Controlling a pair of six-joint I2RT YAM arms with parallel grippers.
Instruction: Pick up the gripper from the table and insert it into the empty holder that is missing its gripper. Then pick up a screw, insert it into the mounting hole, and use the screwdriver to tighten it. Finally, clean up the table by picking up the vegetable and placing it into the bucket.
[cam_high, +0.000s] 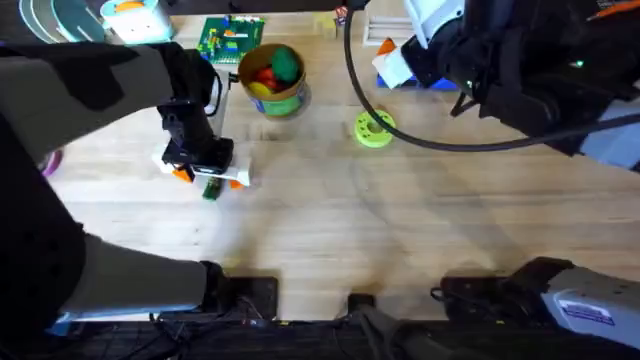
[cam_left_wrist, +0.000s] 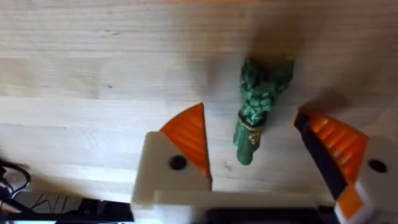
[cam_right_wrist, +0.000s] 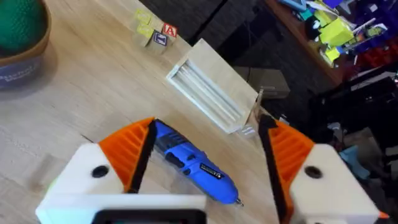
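overhead: the left gripper (cam_high: 208, 178) hangs low over the left half of the table (cam_high: 400, 230), its white-and-orange fingers spread, with the vegetable (cam_high: 211, 190) lying on the wood right between its tips. the bucket (cam_high: 272, 82) stands near the far edge, left of centre, with a round green toy and red pieces inside; a green board with coloured pieces on it lies just behind and left of it. the green disc (cam_high: 374, 129) sits near the table's middle, well apart from the bucket. the right arm shows large and dark toward the far right corner, and something blue and white lies under it, too blurred to name from here; whether its fingers are open cannot be told from this view.

left wrist: this view gives what the overhead blurs. the vegetable (cam_left_wrist: 256, 106) is a dark-green braided piece with a paler stem end, lying flat on the bare wood between the two orange pads (cam_left_wrist: 191, 137), touching neither; the fingers are wide apart.

right wrist: the right gripper (cam_right_wrist: 208, 155) has its orange pads (cam_right_wrist: 127, 149) spread, and the screwdriver (cam_right_wrist: 196, 165) lies on the table between them, blue handle slanting, tip to one side, not pinched. beyond it lies a white ribbed tray (cam_right_wrist: 214, 87), near the table's edge. the bucket (cam_right_wrist: 22, 43) shows at the corner of this view, the round green toy in it.
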